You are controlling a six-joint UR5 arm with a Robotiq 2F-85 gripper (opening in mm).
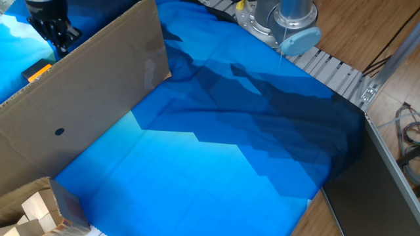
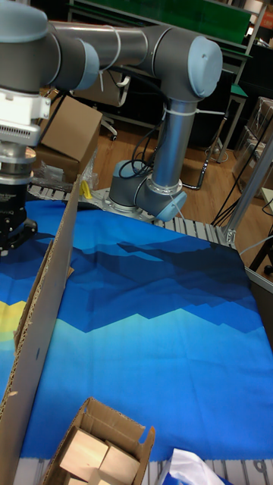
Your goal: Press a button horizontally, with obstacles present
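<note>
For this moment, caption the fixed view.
Gripper hovers behind the cardboard sheet, above the partly hidden orange button.
</note>
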